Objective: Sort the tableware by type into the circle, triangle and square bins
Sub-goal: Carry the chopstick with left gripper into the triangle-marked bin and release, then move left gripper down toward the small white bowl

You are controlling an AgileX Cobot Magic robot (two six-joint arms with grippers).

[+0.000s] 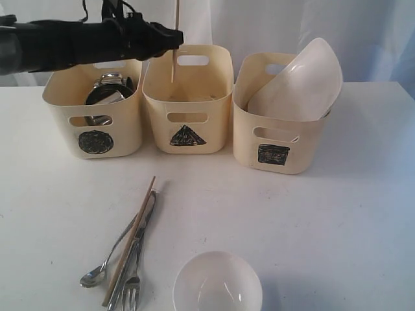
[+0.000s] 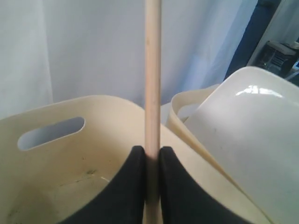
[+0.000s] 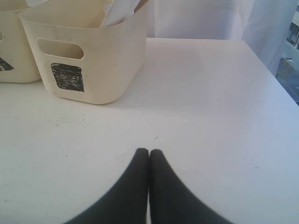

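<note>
One chopstick (upright) pinched in left jaws over triangle bin.

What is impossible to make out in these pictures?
Held chopstick: top cut off by the upper edge, exterior view.
Triangle bin: floor hidden by its front wall, exterior view; partly by the left end effector, left wrist view.
Circle bin: steel contents uncountable behind arm and wall, exterior view.

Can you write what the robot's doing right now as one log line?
left tool: shut on chopstick, upright over triangle bin | right tool: shut, empty | on table: second chopstick, spoon, fork, white bowl
</note>
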